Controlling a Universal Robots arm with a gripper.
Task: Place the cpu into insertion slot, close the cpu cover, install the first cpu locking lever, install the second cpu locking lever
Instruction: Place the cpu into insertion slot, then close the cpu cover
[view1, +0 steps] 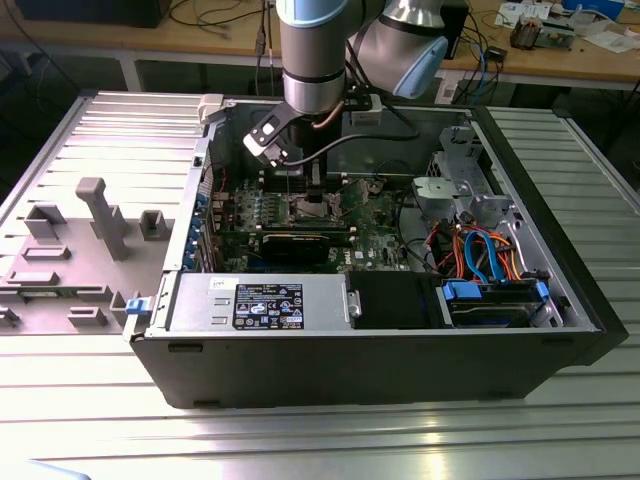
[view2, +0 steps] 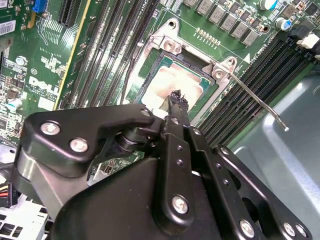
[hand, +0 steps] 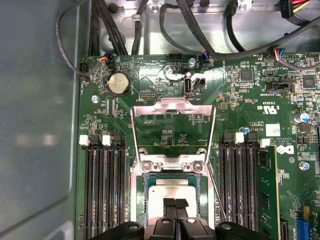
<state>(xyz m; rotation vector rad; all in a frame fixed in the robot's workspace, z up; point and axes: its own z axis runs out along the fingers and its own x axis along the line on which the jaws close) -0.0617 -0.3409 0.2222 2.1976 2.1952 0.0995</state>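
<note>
The cpu (hand: 172, 191), a flat square chip with a dull metal top, lies in the insertion slot (hand: 141, 200) on the green board; the second wrist view shows the cpu (view2: 172, 80) inside the silvery slot rim (view2: 167, 45). My gripper (hand: 175, 204) is shut, its narrow tips (view2: 176, 97) together right over the chip's edge, with nothing held between them. The cpu cover (hand: 172, 103), a thin metal frame with a window, stands swung open beyond the slot. One thin locking lever (view2: 257, 102) sticks up free beside the slot. In the exterior view the gripper (view1: 310, 192) reaches down into the case.
Long black memory slots (hand: 102, 190) flank the socket on both sides. A round coin battery (hand: 119, 84) and black cables (hand: 175, 25) lie past the open cover. The grey case wall (hand: 40, 125) stands close by. A drive cage (view1: 470, 200) and coloured cables (view1: 480, 250) fill the exterior view's right.
</note>
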